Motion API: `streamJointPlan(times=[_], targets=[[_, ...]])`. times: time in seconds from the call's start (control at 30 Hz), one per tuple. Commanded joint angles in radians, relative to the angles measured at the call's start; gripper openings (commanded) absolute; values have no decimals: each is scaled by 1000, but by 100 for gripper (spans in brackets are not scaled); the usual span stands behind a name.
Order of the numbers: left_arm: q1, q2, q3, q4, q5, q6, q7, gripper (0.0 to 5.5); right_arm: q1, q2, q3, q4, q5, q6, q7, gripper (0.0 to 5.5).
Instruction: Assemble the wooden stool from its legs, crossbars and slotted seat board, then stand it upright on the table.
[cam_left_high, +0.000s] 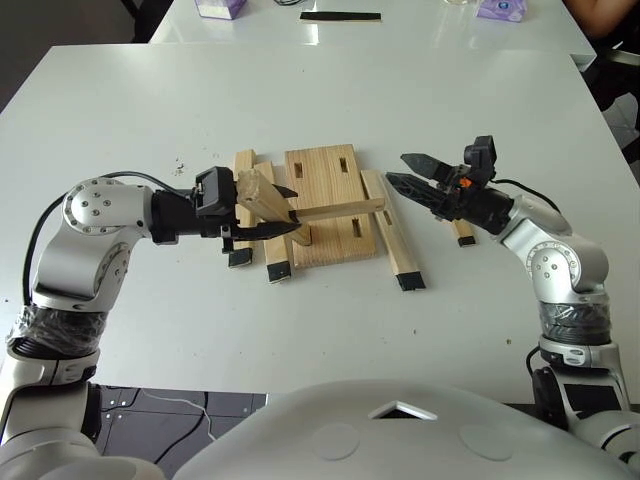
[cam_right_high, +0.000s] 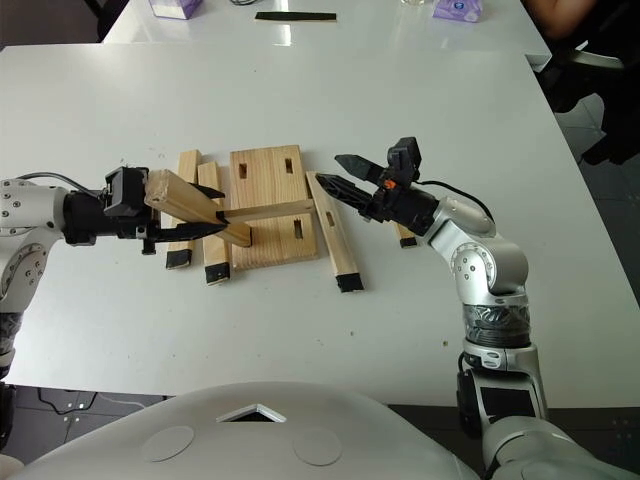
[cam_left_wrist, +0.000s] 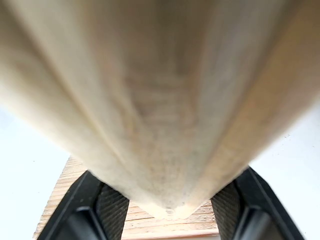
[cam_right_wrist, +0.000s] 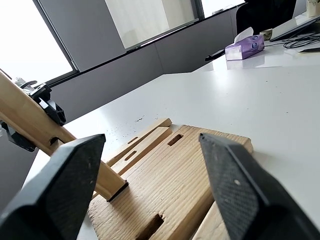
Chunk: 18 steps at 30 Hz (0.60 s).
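Stool leg, a crossbar jutting from it, sits clamped in my left pincer over the seat board's left edge; my right pincer hangs open just right of that board. Left wrist: my pads pinch the leg near its end (little purchase), so it may twist. Right wrist: a twisted piece could miss the board's slots

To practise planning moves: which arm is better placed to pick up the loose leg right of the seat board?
Right. The right pincer, open and empty, hovers near that leg; the left pincer is shut on another leg with a crossbar.
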Motion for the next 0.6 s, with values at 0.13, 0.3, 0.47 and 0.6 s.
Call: streamJointPlan(times=[0.13,0.3,0.47,0.6], targets=[[3,18,6,48,25,119,0,296,6,-1,-12,25,-37,-39,-24,343],[84,85,70,23,73,106,-12,331,18,-4,-27,41,-46,-59,-27,343],[212,128,140,138,235,91,137,331,59,11,-22,21,-59,-79,-41,343],[253,-77,279,33,145,259,444,331,93,35,-29,13,-65,-96,-69,343]])
